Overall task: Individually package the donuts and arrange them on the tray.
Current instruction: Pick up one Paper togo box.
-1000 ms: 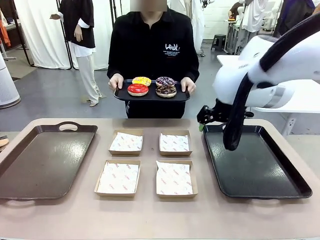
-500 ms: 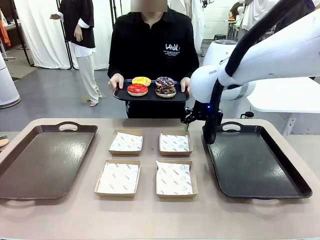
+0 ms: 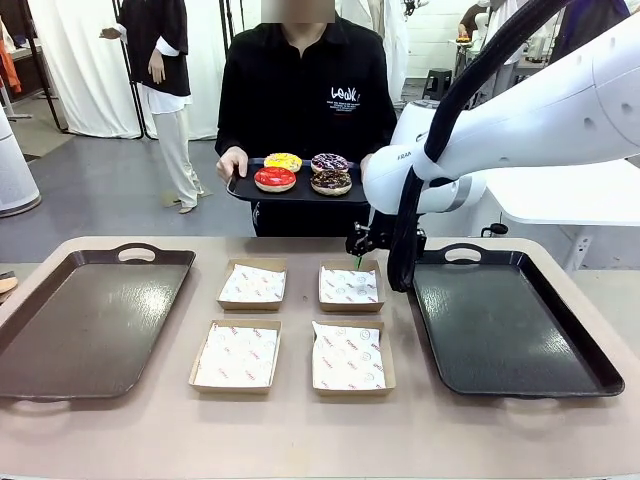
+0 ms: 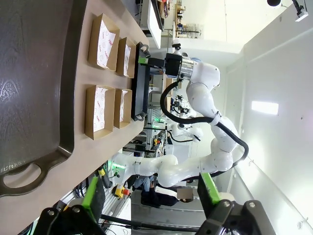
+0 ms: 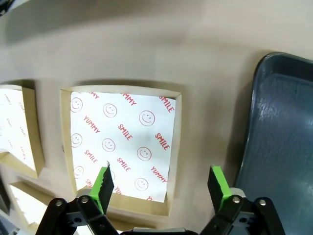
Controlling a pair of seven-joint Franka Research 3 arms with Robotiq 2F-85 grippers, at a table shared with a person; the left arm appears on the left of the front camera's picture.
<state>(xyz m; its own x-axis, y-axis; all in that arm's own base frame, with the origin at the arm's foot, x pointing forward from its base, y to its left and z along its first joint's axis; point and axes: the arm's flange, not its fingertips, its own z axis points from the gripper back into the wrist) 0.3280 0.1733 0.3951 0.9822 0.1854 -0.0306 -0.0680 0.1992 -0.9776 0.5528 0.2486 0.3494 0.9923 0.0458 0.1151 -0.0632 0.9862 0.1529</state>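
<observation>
As it hovers over a box (image 5: 178, 132), the right gripper (image 5: 161, 178) gapes wide, empty.

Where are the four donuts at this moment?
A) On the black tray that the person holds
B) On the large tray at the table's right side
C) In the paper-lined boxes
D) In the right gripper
A: the donuts lie on the tray held by the person, while the boxes hold only paper.
</observation>
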